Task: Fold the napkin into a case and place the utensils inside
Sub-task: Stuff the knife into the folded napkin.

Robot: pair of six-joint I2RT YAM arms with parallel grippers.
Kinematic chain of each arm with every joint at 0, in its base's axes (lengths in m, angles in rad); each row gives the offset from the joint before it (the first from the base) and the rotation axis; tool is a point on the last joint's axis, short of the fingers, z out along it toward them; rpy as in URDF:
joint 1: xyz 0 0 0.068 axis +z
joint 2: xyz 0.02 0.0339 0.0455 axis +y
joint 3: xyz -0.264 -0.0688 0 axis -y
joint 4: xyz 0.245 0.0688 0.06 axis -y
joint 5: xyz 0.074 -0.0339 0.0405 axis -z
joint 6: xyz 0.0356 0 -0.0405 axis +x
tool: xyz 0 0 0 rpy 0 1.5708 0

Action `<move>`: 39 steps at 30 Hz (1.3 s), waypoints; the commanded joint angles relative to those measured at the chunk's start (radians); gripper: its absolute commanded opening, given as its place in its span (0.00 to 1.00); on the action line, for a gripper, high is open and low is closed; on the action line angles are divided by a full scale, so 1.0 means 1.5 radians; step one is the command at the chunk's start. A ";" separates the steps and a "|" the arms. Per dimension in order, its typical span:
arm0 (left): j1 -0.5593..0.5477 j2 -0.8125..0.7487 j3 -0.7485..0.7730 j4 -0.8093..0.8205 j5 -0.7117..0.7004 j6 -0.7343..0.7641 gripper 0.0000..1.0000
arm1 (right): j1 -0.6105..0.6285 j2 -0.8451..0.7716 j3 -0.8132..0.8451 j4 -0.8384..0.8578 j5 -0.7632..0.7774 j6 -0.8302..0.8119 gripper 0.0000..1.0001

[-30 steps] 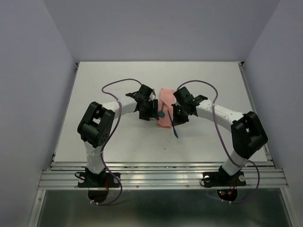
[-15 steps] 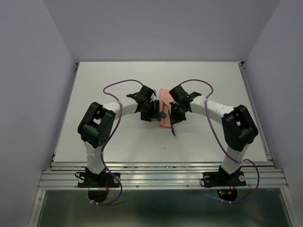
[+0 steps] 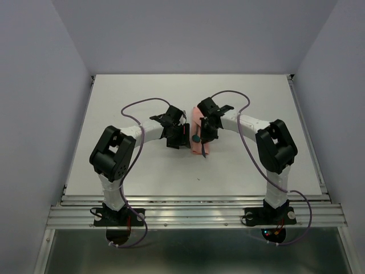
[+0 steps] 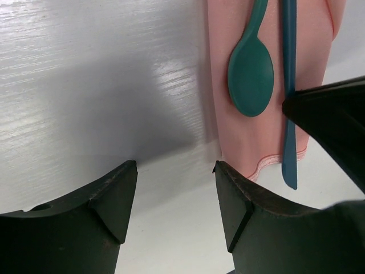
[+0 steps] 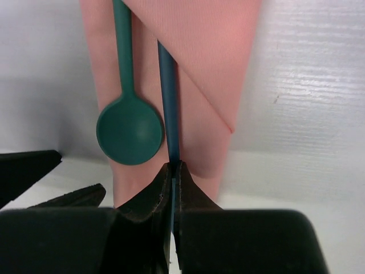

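Both arms bent inward, wrists close together: left gripper (image 4: 174, 197) jaws spread wide, right gripper (image 5: 173, 182) pinched tight on thin teal utensil (image 5: 168, 103).

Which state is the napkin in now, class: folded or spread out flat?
Folded: the napkin lies as a narrow strip, with a diagonal flap overlapping a lower layer.

The spoon (image 4: 251, 71) and straight utensil (image 4: 289, 51) lie side by side on the case (image 4: 218, 123), between left tool (image 4: 174, 188) and right tool (image 5: 173, 181).

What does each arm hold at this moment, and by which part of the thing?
The right gripper, jaws shut, pinches the thin teal utensil on its shaft, short of its outer end. The left gripper is open and holds nothing.
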 commanded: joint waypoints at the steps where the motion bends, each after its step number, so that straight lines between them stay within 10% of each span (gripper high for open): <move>1: 0.003 -0.031 -0.014 -0.026 -0.012 0.017 0.68 | 0.004 0.004 0.040 -0.012 0.056 0.016 0.01; 22: 0.003 -0.002 -0.005 -0.031 -0.010 0.024 0.68 | -0.015 0.080 0.135 -0.014 0.145 0.002 0.02; 30: 0.003 0.002 -0.009 -0.026 -0.007 0.024 0.68 | -0.015 0.075 0.124 0.006 0.131 -0.005 0.34; 39: 0.003 0.010 -0.007 -0.024 -0.004 0.027 0.68 | -0.015 0.033 0.060 0.026 0.118 0.009 0.27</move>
